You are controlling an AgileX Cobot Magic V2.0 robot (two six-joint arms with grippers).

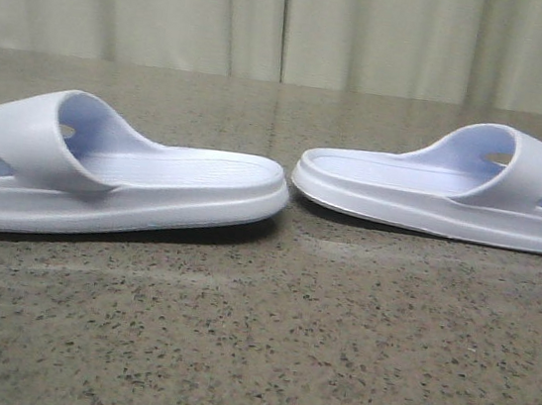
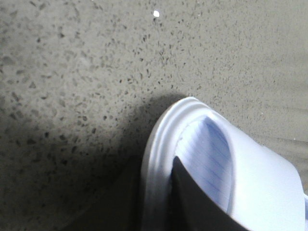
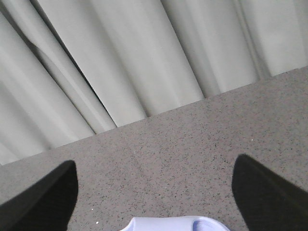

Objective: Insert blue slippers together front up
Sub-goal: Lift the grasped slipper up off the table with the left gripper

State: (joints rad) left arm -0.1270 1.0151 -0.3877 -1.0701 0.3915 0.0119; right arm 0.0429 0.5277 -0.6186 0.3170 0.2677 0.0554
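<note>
Two very pale blue slippers lie on the speckled table, heel to heel. The left slipper (image 1: 105,176) has its strap at the left and runs off the frame edge. The right slipper (image 1: 453,187) has its strap at the right. Neither gripper shows in the front view. In the left wrist view my left gripper (image 2: 155,192) is closed over the rim of the left slipper (image 2: 211,154), with one finger (image 2: 202,207) on the ribbed footbed and the other outside the sole. My right gripper (image 3: 154,166) is open wide above the table, and an edge of the right slipper (image 3: 173,224) shows between its fingers.
A pale pleated curtain (image 1: 295,21) hangs behind the table's far edge and also fills the upper part of the right wrist view (image 3: 120,57). Bare speckled grey tabletop (image 1: 261,351) lies in front of the slippers.
</note>
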